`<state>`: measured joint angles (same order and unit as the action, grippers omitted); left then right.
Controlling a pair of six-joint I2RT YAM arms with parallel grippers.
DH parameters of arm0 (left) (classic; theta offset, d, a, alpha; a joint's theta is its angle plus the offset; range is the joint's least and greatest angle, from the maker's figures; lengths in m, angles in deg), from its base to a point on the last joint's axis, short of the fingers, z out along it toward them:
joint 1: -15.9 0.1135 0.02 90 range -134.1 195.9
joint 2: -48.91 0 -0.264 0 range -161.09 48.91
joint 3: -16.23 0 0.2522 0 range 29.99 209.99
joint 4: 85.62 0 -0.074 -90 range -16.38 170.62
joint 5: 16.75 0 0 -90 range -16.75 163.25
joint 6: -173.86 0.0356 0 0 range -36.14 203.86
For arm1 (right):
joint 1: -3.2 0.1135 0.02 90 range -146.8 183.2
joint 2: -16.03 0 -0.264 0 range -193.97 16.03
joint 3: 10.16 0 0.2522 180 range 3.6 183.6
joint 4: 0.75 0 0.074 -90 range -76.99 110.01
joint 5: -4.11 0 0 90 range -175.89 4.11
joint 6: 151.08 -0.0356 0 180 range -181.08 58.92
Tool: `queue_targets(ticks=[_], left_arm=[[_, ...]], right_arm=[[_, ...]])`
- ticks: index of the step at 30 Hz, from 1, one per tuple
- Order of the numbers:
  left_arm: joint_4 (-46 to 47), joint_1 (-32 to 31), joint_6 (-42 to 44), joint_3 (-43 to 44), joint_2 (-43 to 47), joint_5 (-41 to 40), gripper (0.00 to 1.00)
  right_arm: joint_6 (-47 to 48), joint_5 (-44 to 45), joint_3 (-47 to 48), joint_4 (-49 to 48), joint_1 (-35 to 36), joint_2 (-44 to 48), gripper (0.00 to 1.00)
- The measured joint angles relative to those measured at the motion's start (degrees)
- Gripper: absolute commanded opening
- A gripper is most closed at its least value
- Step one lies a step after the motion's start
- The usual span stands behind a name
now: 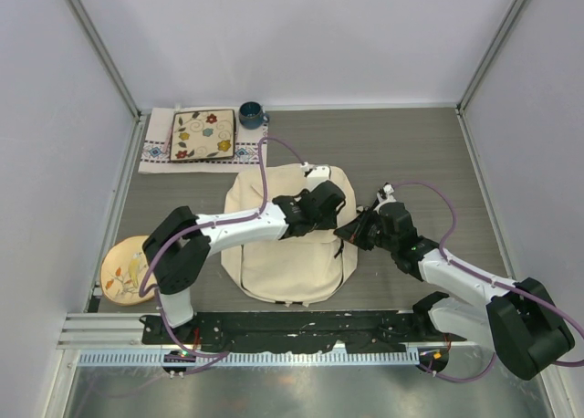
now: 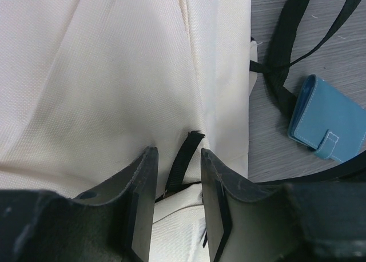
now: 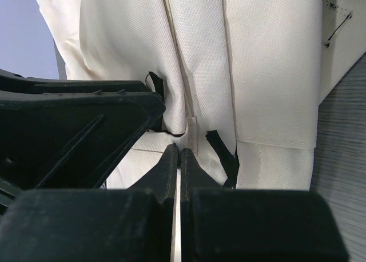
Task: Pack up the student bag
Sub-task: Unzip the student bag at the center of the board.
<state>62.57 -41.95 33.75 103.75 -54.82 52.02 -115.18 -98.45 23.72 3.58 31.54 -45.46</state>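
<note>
The left pincer holds its fingers parted, while the right pincer is pressed fully closed.

Part of student bag under left arm

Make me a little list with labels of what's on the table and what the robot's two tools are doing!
bag: cream student bag, lying flat mid-table
left: left tool open over the bag, a black pull tab between the jaws
right: right tool shut, tips at a seam of the bag
wallet: blue wallet on the table, beside a black strap
far left: square flowered plate on a cloth, dark mug beside it
near left: round flowered plate
</note>
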Motion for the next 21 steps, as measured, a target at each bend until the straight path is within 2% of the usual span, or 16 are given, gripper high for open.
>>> queue_targets(ticks=[7, 14, 21], left_arm=[[0.39, -0.39, 2.45, 0.07, -0.04, 0.26, 0.42], [-0.94, -0.61, 3.85, 1.57, -1.36, -0.39, 0.31], [-4.76, -1.22, 5.73, 5.7, -4.26, -2.16, 0.31]], right_arm=[[0.0, 0.07, 0.0, 0.0, 0.07, 0.0, 0.01], [0.02, 0.11, 0.0, 0.02, 0.07, 0.0, 0.01], [0.07, 0.35, 0.0, 0.02, 0.13, 0.02, 0.01]])
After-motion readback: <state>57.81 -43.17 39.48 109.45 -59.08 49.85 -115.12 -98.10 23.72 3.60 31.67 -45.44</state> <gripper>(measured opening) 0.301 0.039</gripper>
